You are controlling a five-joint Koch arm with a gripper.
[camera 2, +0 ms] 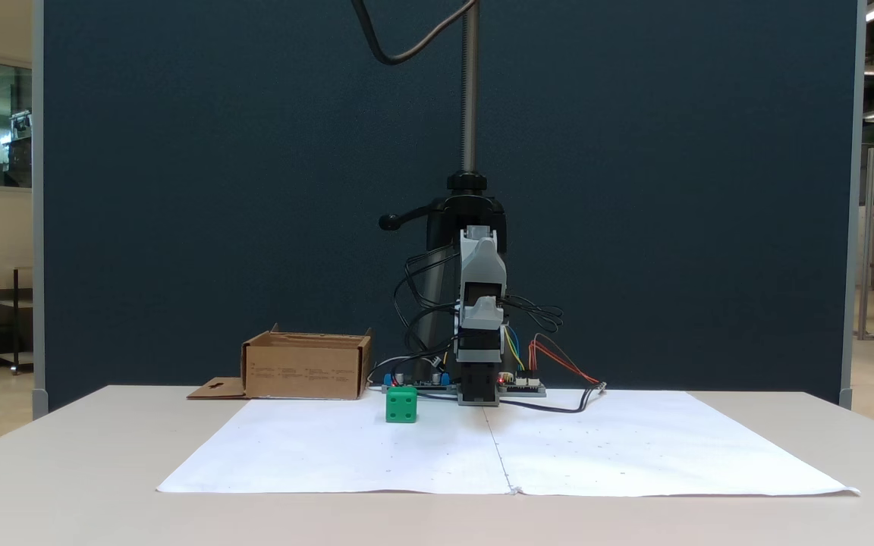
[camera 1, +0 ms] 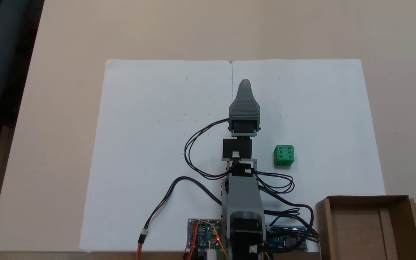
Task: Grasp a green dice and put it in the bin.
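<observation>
The desk (camera 1: 63, 144) carries a white paper sheet (camera 1: 157, 144), likely laid to mark the working area. The bin (camera 1: 359, 227) sits at the sheet's near right corner in the view from above, mouth up, within the arm's reach. The pincer (camera 1: 245, 86) points straight out along the sheet's centre crease, empty; its jaws seem stacked, so I cannot tell whether they are together or apart. The green dice (camera 1: 284, 155) rests on the paper, right of the arm, six pips up; being a cube, it has no long axis.
</observation>
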